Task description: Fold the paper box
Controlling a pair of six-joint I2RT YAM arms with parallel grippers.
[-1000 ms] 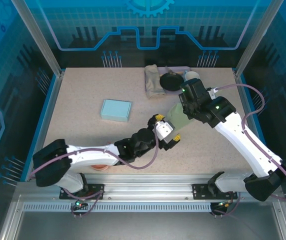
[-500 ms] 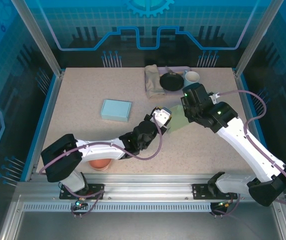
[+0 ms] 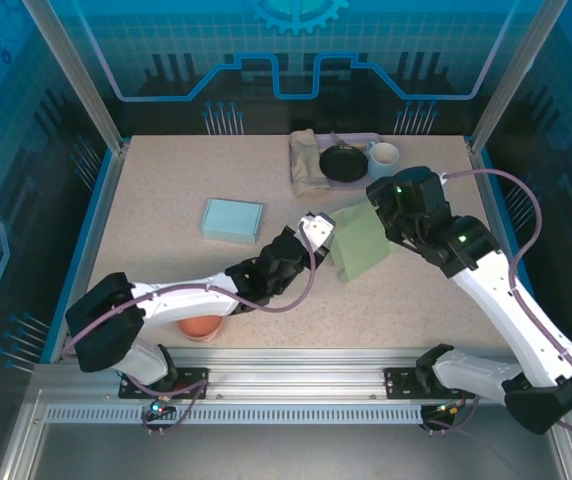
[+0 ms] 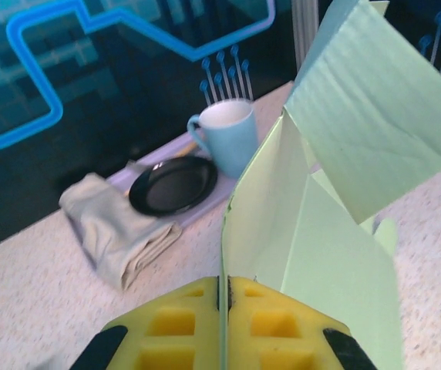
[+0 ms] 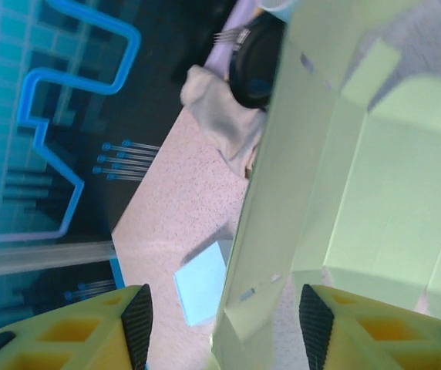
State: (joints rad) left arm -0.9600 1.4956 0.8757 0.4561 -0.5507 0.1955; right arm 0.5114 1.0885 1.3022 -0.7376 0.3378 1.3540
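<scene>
Nearest the arm bases, an orange bowl [image 3: 203, 328] sits on the speckled table [image 3: 166, 190], partly hidden beneath the left arm, which reaches diagonally toward the middle of the surface. At the end of that arm the left gripper [image 3: 316, 230] meets the near-left edge of the green paper box [image 3: 361, 245]. In the left wrist view its yellow pads [image 4: 190, 308] are pressed together with a thin upright panel of the box pinched between them. The box lies around the centre of the table, slightly right, only partly folded: one panel stands on edge from the pinch, other panels lie flat, and a larger flap leans overhead at an angle. On the far-right side of the box hangs the right gripper [image 5: 222, 308]. Its yellow fingers [image 5: 137, 312] are spread well apart, one on each side of a raised panel of the box, with a gap between each finger and the paper. Left of the box, well apart from it, a pale blue flat box [image 3: 233, 220] rests on the table. Along the far edge a crumpled beige cloth [image 3: 307, 162] lies on the left end of a lilac tray [image 3: 358, 137], which carries a black pan [image 3: 343, 163] and, to its right, a light blue mug [image 3: 384, 155] standing upright.
</scene>
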